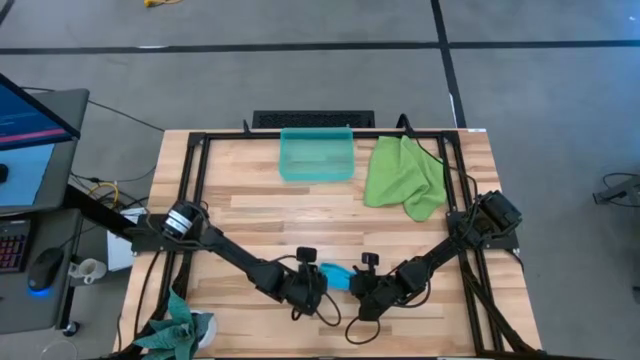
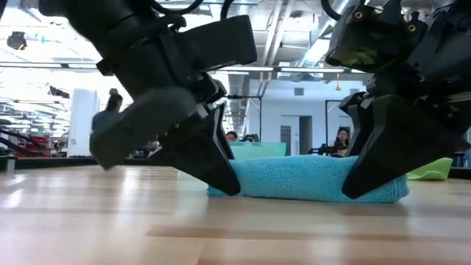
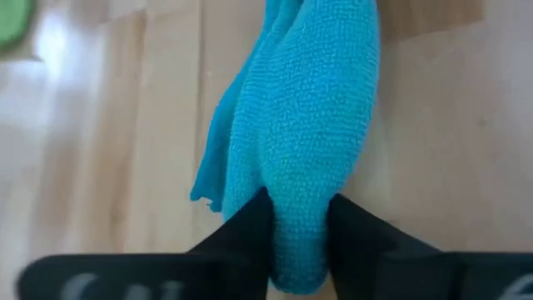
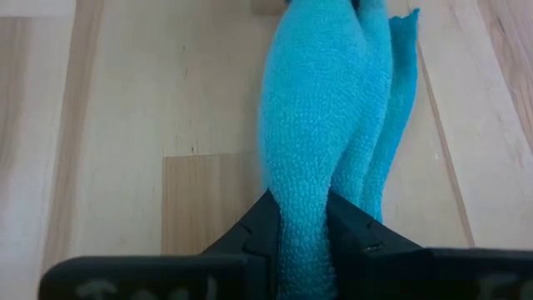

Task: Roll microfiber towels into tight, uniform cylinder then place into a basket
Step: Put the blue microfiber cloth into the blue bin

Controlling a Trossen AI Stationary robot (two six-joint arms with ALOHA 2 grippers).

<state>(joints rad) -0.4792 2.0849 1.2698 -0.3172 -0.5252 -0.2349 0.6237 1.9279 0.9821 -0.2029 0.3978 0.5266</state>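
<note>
Blue towel [image 3: 316, 125]: nubbly matt cloth. Surface [image 4: 125, 125]: smooth pale wood with slight sheen. Basket [image 1: 317, 155]: translucent glossy plastic.

Two towels: blue [image 1: 337, 276], green [image 1: 405, 177]; one basket [image 1: 317, 175]

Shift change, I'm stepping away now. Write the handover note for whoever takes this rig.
Left gripper: shut on one end of the blue towel.
Right gripper: shut on the other end.
Blue towel: rolled, lying on the near half of the table, between the two grippers; one loose flap shows along its side.
Green towel: unrolled, crumpled at the far right beside the basket.
Basket: far middle of the table, nothing visible in it.
Done: blue towel rolled.
Left: carry the blue roll to the basket; roll and place the green towel.
</note>
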